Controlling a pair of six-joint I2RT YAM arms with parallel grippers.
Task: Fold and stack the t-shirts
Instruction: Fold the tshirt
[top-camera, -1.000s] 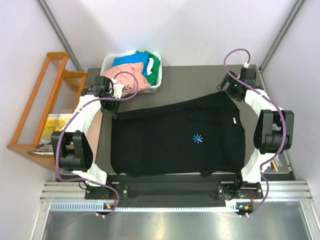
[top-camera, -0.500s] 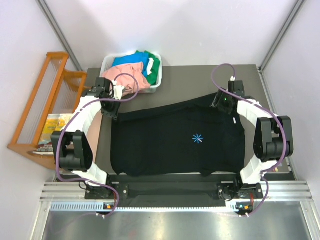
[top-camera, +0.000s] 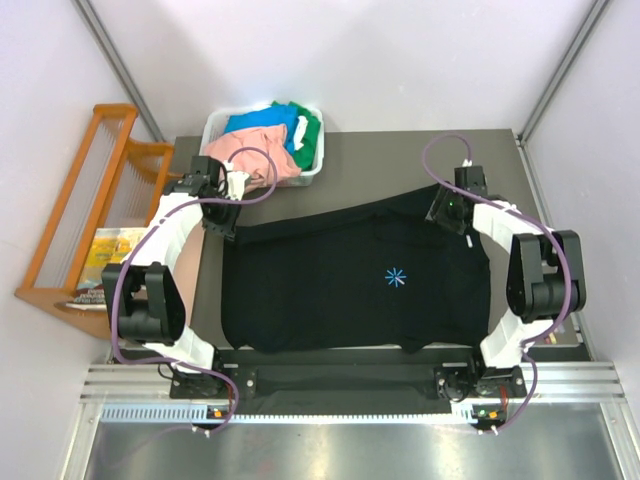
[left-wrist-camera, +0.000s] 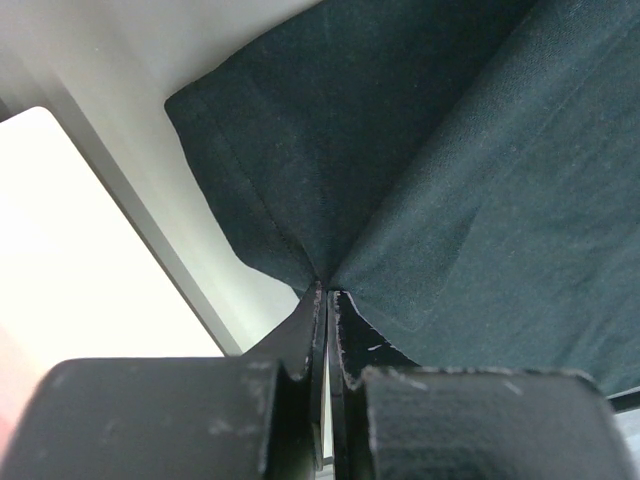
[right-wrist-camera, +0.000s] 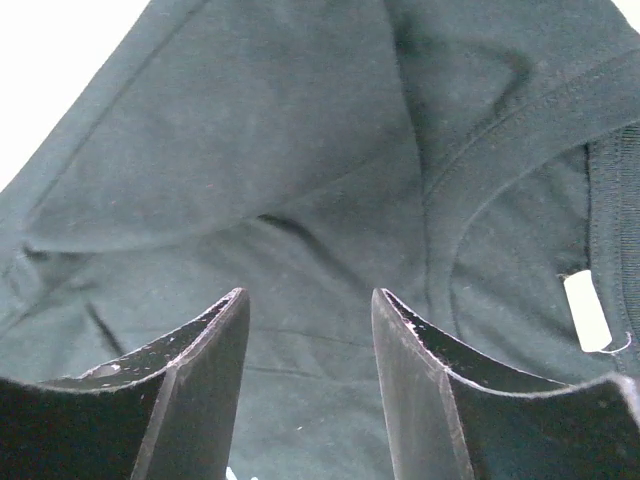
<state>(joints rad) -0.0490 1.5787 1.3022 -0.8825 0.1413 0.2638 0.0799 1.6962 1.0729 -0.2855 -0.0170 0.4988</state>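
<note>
**Top view, with wrist insets.** A black t-shirt (top-camera: 350, 280) is lying spread across the desk (top-camera: 380, 160). It is filling the centre of the frame, with its blue starburst mark (top-camera: 396, 277) facing up.

The left jaws, at the shirt's upper-left corner, are pressing shut on a pinch of its edge. In the wrist inset the cloth is tenting toward their tips.

The right jaws are at the upper right, near the collar (right-wrist-camera: 520, 130) and its white label (right-wrist-camera: 585, 310). They are standing partly apart over the cloth, with nothing visibly gripped between them.

A pink t-shirt (top-camera: 262, 150), a blue t-shirt (top-camera: 255, 122) and a green t-shirt (top-camera: 308, 130) are sitting heaped in a white bin (top-camera: 215, 130) at the upper left.

**Handling.** The black shirt is looking light, limp and unbreakable, and it will likely be sagging and wrinkling wherever it is unsupported. It is best taken at two matching points along a stitched edge, at shoulder or hem, where the cloth is thicker. A shallow pinch may be catching only the upper layer, leaving the lower one dragging.
</note>
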